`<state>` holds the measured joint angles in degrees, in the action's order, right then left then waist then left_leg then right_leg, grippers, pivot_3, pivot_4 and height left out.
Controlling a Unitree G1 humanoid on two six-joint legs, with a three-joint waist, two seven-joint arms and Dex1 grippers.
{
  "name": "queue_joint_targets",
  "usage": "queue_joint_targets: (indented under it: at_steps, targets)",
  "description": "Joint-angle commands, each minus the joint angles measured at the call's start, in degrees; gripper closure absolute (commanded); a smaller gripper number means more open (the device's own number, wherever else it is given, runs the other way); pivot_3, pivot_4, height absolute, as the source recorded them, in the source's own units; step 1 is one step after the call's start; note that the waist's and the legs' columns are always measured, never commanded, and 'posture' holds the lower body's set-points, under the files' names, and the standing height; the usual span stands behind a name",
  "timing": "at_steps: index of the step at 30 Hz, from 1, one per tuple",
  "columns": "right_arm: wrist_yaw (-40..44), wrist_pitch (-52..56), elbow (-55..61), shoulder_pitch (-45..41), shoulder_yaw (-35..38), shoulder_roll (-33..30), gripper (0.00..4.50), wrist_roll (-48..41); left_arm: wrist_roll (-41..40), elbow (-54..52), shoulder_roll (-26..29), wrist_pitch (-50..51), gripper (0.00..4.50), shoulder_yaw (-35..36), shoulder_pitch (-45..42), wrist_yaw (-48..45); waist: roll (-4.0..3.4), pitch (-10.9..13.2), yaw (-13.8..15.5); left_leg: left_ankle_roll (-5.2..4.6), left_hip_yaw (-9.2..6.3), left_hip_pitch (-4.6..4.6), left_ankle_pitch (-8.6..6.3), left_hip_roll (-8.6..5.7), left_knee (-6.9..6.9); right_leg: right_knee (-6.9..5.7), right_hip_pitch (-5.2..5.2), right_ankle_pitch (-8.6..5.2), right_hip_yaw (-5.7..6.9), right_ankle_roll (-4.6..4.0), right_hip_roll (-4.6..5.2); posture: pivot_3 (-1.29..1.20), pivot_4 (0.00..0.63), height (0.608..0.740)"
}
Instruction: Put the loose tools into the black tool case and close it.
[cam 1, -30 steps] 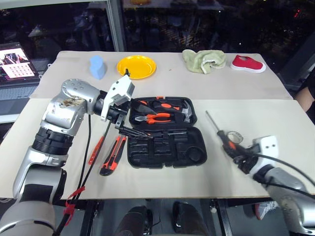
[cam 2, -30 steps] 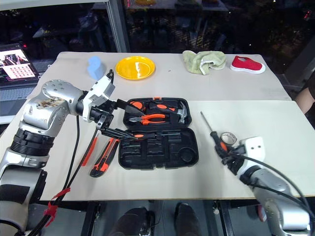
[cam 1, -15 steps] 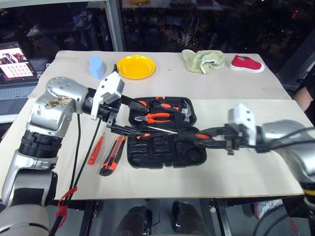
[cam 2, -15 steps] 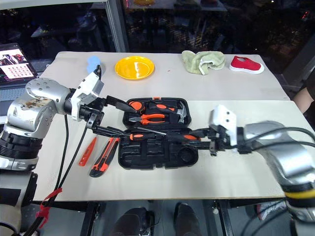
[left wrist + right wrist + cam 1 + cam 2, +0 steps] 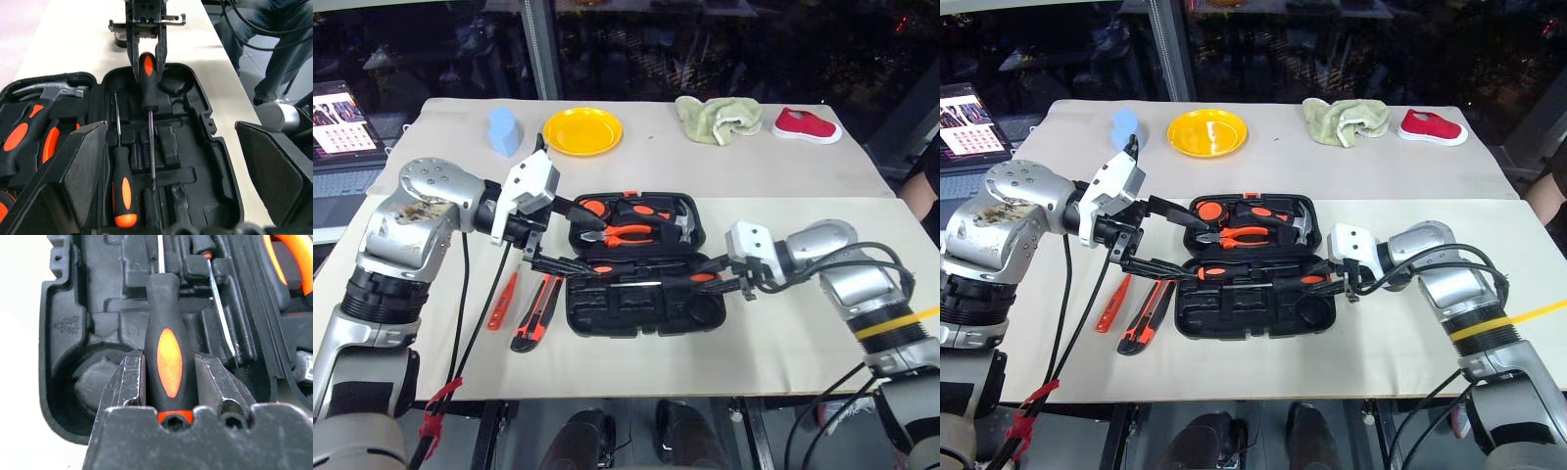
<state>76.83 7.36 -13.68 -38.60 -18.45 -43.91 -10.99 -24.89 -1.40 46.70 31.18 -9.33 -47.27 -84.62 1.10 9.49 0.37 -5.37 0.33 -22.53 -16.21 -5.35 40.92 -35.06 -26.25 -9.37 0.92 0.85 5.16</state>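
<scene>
**Screwdriver over open case**

Over the black tool case (image 5: 646, 279), lid open mid-table, right gripper (image 5: 146, 58) clamps an orange-and-black screwdriver (image 5: 168, 357) by its handle, shaft above the moulded slots. Left gripper (image 5: 570, 235) hangs w/ fingers spread wide, holding nothing. 2nd screwdriver (image 5: 122, 188) lies in the case. Utility knife (image 5: 536, 311) and red tester (image 5: 503, 300) lie beside the case.

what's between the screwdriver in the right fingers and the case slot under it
Nothing visible. The right gripper holds the screwdriver just over bare moulded slots in the black tool case. The other screwdriver already lies in a neighbouring slot, alongside and clear.
</scene>
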Motion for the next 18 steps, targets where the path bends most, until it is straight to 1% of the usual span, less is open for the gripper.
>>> queue_joint_targets:
  at_steps: [1,4,9,18]
  targets:
    - [-0.9,2.1,0.4,-2.1,2.2,1.7,3.48,-0.2,-1.2,-2.0,0.0,0.1,0.0,1.8,-0.2,0.6,0.0,0.0,0.0,0.04,-0.01,0.0,0.02,0.01,-0.01,-0.03,-0.01,0.02,0.0,-0.04,0.0,0.0,0.15,0.74]
    - [-0.9,3.5,0.0,-2.5,2.6,2.4,3.48,-0.2,-1.0,-1.4,0.0,-0.2,0.0,1.7,-0.4,0.6,0.0,0.0,-0.1,0.13,-0.03,0.03,0.08,0.02,0.0,-0.1,0.0,0.07,-0.02,-0.12,-0.01,0.0,0.15,0.74]
    - [-0.4,2.8,-0.9,-2.0,2.3,2.3,3.48,1.1,-0.2,0.4,0.1,-1.3,0.0,1.7,-1.2,0.3,0.0,0.0,-0.1,0.11,-0.06,0.03,0.07,0.02,-0.01,-0.11,0.0,0.07,0.01,-0.12,-0.02,0.0,0.15,0.74]
    - [-0.5,4.2,-0.4,-1.3,2.7,3.0,3.48,1.1,-0.1,0.4,-0.2,-1.4,0.0,1.5,-1.5,0.7,0.0,0.0,-0.2,0.11,-0.06,0.03,0.07,0.01,-0.05,-0.08,-0.02,0.07,0.01,-0.12,-0.02,0.0,0.15,0.74]
